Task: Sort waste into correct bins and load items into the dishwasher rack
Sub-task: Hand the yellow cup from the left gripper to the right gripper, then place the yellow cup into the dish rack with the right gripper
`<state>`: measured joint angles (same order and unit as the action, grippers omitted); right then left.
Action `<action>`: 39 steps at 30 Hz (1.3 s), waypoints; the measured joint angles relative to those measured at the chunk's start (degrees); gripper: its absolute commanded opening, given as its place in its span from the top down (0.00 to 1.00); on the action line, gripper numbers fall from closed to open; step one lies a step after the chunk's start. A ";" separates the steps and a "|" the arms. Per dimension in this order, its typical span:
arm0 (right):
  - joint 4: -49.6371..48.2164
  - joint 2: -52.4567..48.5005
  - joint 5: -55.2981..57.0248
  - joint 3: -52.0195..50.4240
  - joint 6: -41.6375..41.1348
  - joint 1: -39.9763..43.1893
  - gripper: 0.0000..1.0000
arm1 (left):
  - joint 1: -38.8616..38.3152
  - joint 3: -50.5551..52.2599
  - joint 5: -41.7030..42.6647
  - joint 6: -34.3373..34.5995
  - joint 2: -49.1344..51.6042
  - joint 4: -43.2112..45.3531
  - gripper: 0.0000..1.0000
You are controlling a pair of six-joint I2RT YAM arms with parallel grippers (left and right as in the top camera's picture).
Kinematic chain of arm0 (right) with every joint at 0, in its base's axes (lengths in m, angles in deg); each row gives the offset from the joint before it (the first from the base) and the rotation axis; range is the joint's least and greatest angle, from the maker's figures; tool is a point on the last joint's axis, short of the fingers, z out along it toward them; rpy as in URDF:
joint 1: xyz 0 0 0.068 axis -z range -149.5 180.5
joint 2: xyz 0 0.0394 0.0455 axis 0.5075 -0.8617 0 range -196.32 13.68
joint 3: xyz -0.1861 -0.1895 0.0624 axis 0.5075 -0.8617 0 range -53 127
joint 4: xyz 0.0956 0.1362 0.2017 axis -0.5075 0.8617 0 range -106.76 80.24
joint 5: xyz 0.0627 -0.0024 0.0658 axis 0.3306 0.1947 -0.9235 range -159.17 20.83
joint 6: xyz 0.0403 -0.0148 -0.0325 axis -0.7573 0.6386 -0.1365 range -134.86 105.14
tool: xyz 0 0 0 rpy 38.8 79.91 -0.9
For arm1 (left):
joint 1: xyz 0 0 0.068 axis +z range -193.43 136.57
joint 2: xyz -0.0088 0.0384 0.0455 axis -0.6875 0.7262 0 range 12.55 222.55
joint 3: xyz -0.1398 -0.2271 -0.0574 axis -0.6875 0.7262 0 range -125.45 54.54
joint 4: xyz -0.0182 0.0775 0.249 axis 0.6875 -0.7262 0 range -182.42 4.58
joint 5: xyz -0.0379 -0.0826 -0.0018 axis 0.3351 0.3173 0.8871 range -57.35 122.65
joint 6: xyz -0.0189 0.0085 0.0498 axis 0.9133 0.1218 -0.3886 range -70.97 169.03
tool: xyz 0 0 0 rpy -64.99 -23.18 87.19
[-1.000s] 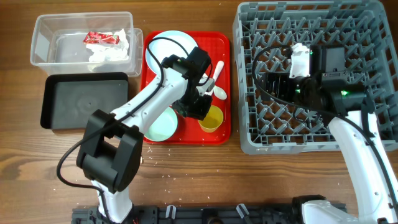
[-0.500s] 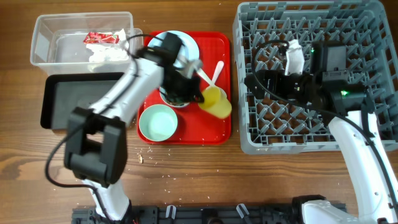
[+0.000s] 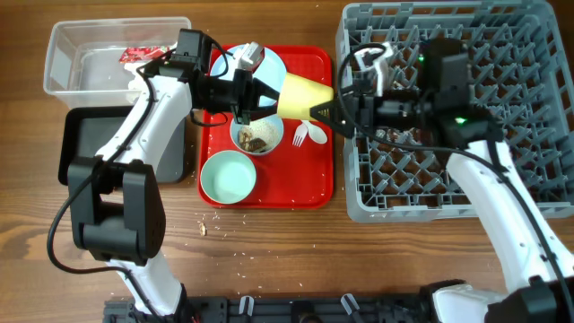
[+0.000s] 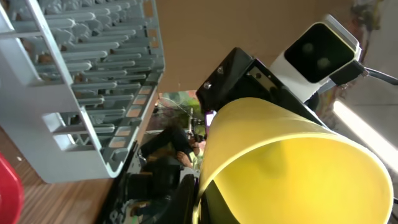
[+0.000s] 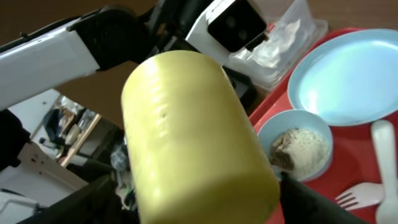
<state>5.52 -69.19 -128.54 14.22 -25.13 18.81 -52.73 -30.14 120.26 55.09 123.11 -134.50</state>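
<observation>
The small yellow cup [image 3: 305, 97] hangs on its side above the red tray's right half. My left gripper [image 3: 272, 97] is shut on its rim end. My right gripper [image 3: 343, 108] reaches out of the grey dishwasher rack [image 3: 502, 184], fingers open either side of the cup's base. In the right wrist view the cup [image 5: 193, 137] fills the space between my fingers [image 5: 199, 202], with a gap on the left. In the left wrist view I look into the cup's mouth [image 4: 292, 168]. A bowl of food scraps [image 3: 257, 135], an empty mint bowl [image 3: 228, 176], the plate [image 3: 269, 61], and the fork and spoon [image 3: 309, 135] lie on the tray.
The flat red tray [image 3: 314, 184] sits mid-table. The clear tub [image 3: 81, 67] at the far left holds the red-and-white wrapper [image 3: 134, 54] and white tissue. The black tray [image 3: 90, 148] lies in front of it. Crumbs [image 3: 206, 229] dot the wood near the front.
My left gripper lifted the yellow cup off the tray and turned it on its side towards the rack. My right gripper swung left out of the rack to the cup's base.
</observation>
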 measured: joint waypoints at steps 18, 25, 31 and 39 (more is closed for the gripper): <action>-2.89 -1.18 -0.81 0.00 -3.82 0.04 0.59 | 0.20 0.00 1.44 -0.42 0.00 -0.59 0.54; 18.86 2.89 19.32 0.52 -3.58 5.09 0.59 | 5.40 0.04 -7.72 -0.46 -0.42 0.96 0.50; 46.14 9.01 39.85 8.87 -6.54 4.83 0.59 | 6.40 0.04 -31.56 -0.44 -0.44 -1.75 0.51; 58.58 3.80 53.44 9.29 -12.92 -1.14 0.58 | 6.43 0.04 -51.93 -0.44 -0.44 -4.98 0.53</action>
<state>64.10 -65.39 -75.10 23.51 -38.04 17.68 -46.31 -30.10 68.33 54.66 122.67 -139.48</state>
